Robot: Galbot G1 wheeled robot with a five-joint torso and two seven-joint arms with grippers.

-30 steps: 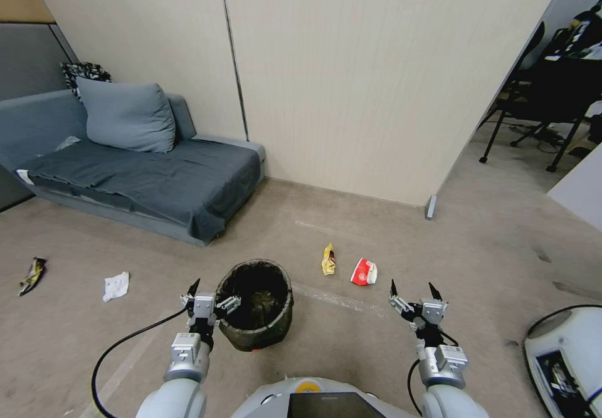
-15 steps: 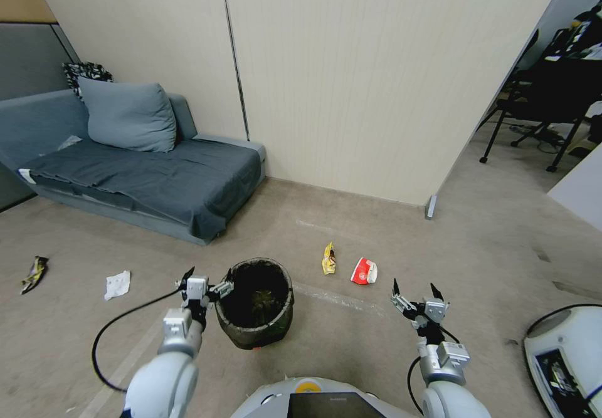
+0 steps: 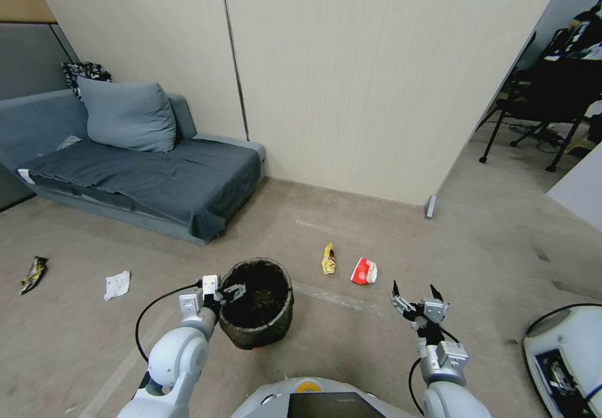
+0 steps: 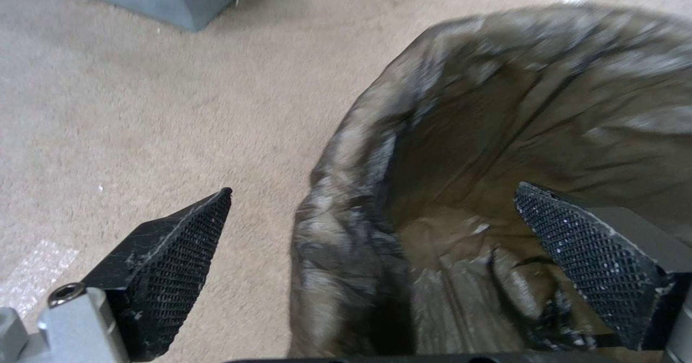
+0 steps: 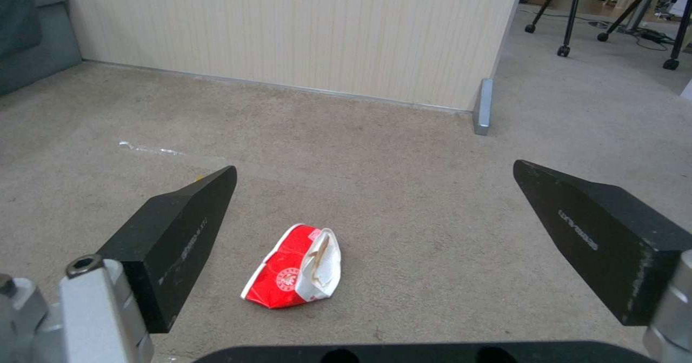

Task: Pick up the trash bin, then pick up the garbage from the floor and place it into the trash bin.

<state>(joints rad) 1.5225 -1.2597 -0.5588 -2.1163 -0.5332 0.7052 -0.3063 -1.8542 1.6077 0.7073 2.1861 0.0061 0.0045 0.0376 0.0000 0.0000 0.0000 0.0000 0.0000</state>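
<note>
Trash bin [image 3: 256,303] on floor [image 3: 351,336], rim between left gripper [image 4: 375,233] spread fingers, one inside, one outside, placed to pinch | right gripper [image 3: 415,302] released, hovering | red-and-white packet [image 5: 297,268] ahead of it.

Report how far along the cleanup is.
Done: nothing on view; the bin stands on the floor. In hand: the open left gripper straddles the bin's rim, one finger inside, one outside. The right gripper hangs open. Left: lift the bin; yellow wrapper, red packet, tissue.
</note>
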